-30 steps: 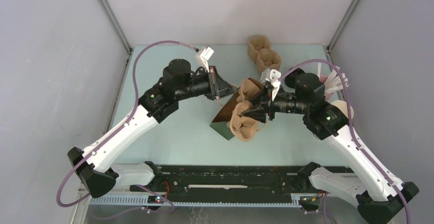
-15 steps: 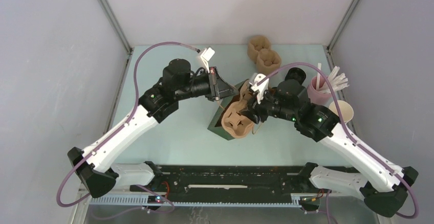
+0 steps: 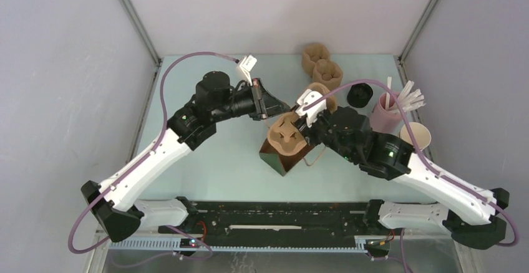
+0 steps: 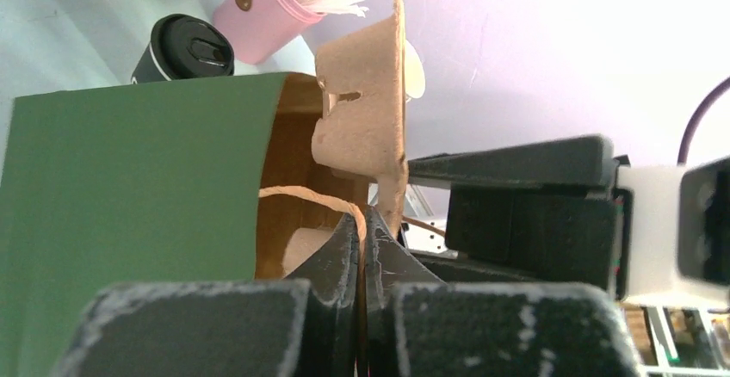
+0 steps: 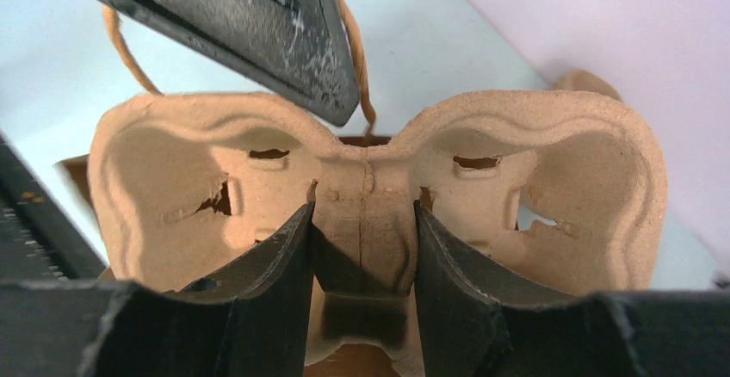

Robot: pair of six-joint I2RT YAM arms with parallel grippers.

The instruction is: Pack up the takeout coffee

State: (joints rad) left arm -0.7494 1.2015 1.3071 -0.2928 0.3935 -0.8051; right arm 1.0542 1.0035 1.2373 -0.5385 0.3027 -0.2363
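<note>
So the pulp carrier (image 3: 287,134) has swung round in the last second. It was hanging tipped on edge over the green bag (image 3: 279,161), and now it sits flat over the mouth, cup holes facing up. The right gripper (image 5: 361,213) pinches its centre rib, and the left gripper (image 4: 361,231) is clamped tight on the bag's paper handle (image 4: 301,194) to hold it open (nice teamwork). The takeout coffee (image 3: 360,95) is on the table by the pink straw cup (image 3: 385,116), untouched. My read: the carrier goes in first, then it's the coffee's turn.
</note>
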